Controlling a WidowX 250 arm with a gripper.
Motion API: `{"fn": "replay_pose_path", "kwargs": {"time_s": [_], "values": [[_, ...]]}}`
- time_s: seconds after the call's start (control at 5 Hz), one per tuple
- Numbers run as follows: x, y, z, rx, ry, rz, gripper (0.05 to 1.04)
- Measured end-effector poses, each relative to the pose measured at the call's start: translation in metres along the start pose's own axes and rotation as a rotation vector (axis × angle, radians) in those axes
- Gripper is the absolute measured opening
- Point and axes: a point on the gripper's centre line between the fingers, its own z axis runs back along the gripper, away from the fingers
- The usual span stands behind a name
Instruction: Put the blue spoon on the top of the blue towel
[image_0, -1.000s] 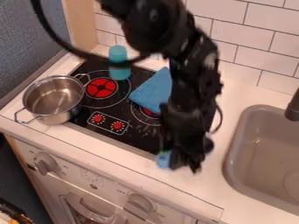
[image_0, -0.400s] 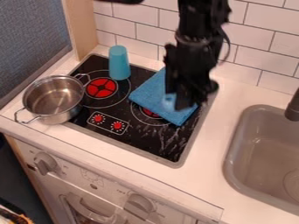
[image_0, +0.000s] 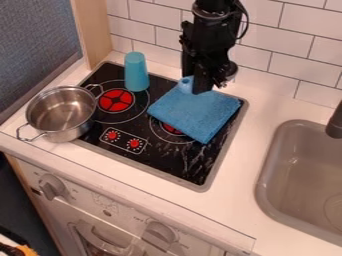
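Across the stove and toward the tiled wall, I have carried the blue spoon with my gripper over the past second, coming from near the front edge. I have the spoon in my grip; its blue end sticks out just left of my fingertips as the camera sees it, while the rest is hidden. Both are at the back part of the blue towel, and I cannot tell whether the spoon touches the cloth. The towel lies flat on the right side of the stove, partly covering a burner. A blue cup stands upside down at the back left, behind the red burner. The metal pot sits at the left edge of the stove. To the right, the gray sink is set into the white counter.
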Motion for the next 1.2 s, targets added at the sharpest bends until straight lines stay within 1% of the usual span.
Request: {"fn": "replay_pose_path", "kwargs": {"time_s": [0.2, 0.4, 0.6, 0.8, 1.0, 1.2], "values": [[0.004, 0.015, -0.011, 0.002, 0.0, 0.005, 0.351], [0.01, 0.018, -0.029, -0.02, 0.02, -0.011, 0.351], [0.011, 0.023, -0.048, -0.035, 0.039, -0.018, 0.351], [0.01, 0.027, -0.061, -0.049, 0.057, -0.014, 0.351], [0.011, 0.026, -0.066, -0.058, 0.066, -0.009, 0.43], [0.008, 0.026, -0.066, -0.072, 0.076, 0.006, 0.755]]}}
